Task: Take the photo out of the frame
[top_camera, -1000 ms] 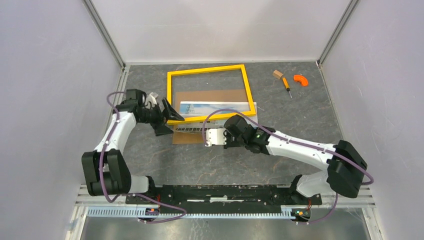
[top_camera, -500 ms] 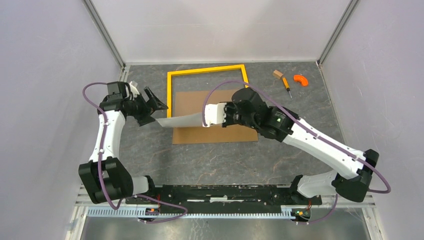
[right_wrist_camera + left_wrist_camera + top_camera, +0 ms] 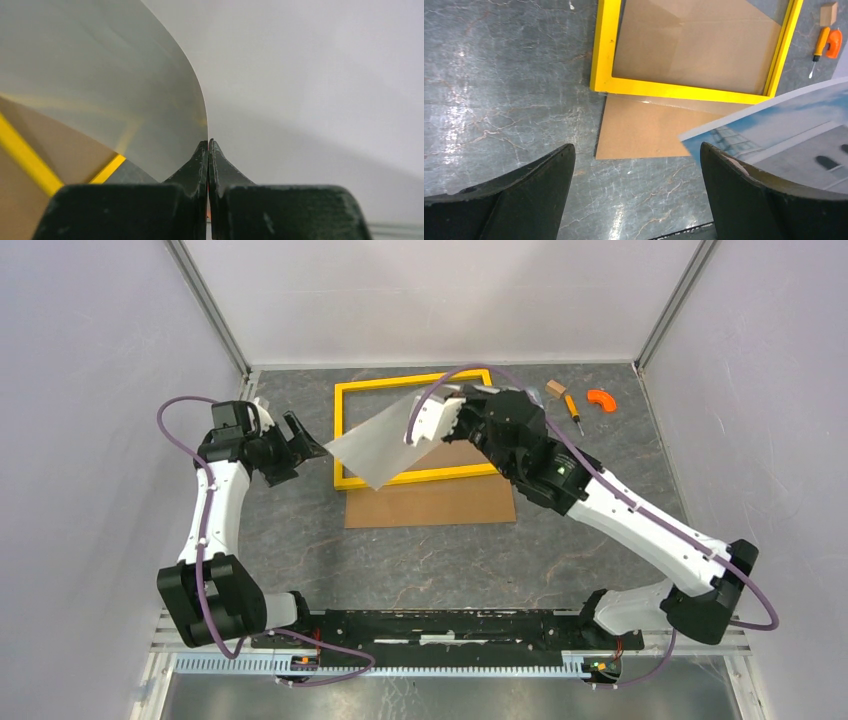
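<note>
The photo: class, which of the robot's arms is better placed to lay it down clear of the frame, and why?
Probably right. The right gripper is shut on the photo, holding it above the frame; the left gripper is open and empty.

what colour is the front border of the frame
Bright yellow all round the frame; shows best in the left wrist view.

Far right on the grey marbled tabletop point(image 3: 430, 560) lie a small wooden block point(image 3: 554, 388), an orange-handled screwdriver point(image 3: 573, 410) just beside it, and a curved orange piece point(image 3: 600, 398) further right.
</note>
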Tool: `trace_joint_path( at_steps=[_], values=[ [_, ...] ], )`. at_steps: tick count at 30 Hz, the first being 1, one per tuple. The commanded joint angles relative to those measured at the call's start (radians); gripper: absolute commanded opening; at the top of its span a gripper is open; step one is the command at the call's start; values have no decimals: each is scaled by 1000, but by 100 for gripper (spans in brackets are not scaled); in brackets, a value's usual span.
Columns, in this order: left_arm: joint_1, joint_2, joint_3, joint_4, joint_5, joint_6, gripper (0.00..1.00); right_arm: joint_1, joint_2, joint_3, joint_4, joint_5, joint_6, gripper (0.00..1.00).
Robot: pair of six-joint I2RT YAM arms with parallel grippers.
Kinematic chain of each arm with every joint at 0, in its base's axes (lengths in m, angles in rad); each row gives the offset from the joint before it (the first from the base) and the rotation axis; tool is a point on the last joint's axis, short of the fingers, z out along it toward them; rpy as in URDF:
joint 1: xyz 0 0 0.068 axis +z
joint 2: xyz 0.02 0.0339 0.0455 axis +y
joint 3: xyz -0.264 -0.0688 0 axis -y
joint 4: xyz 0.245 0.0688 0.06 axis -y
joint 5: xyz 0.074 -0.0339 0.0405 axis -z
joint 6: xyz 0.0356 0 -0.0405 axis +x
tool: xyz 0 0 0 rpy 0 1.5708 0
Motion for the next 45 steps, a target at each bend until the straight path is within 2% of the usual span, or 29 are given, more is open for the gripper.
trace_joint_path(
  at_steps=[1,6,10,12,15,20,28,31,35,45],
  values=[
    [14,10,48,48,-46,36,100,-76,51,5,275,13,-36,0],
    [18,12,44,62,-56,28,100,-143,123,-39,502,-54,-80,0],
    [24,11,44,62,-63,33,100,-196,208,-8,582,-91,-8,0],
    [30,9,44,61,-71,38,100,-211,208,-84,663,-134,0,0],
    [40,5,41,66,-78,43,100,-226,179,-249,735,-285,13,0],
    [64,11,36,66,-76,46,100,-227,188,-488,859,-450,-48,0],
    [76,20,18,68,-80,50,100,-226,388,-523,855,-541,-130,0],
    [84,26,18,68,-76,57,100,-222,428,-526,799,-568,-182,0],
    [86,35,18,70,-73,51,100,-212,484,-524,755,-545,-235,0],
    [87,51,23,74,-60,43,100,-208,580,-464,595,-509,-251,0]
  ],
)
